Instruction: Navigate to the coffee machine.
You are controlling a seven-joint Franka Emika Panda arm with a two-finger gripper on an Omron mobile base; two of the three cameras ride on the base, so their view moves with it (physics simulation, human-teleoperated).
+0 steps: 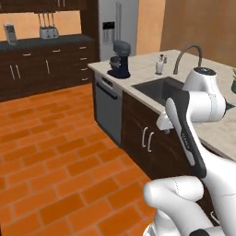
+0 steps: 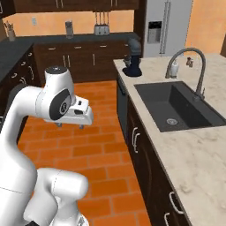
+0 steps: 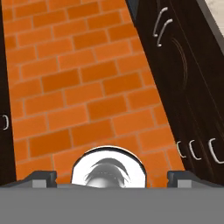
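Across the brick floor, on the far dark counter, we make out the coffee machine (image 1: 10, 33), a tall narrow grey box standing left of the toaster (image 1: 48, 32) and well apart from our gripper (image 3: 112, 178), whose fingertips (image 3: 41, 177) sit wide apart, holding nothing. We judge the machine rigid, fairly heavy and smooth-sided; this errand needs no hold, only a drive up to its front.

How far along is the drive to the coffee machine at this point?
Early to midway. The coffee machine sits on the far back counter, left of the toaster, across open brick floor. The base is beside the sink island. The gripper hangs open, tucked over the floor. Left: cross the floor to that counter.
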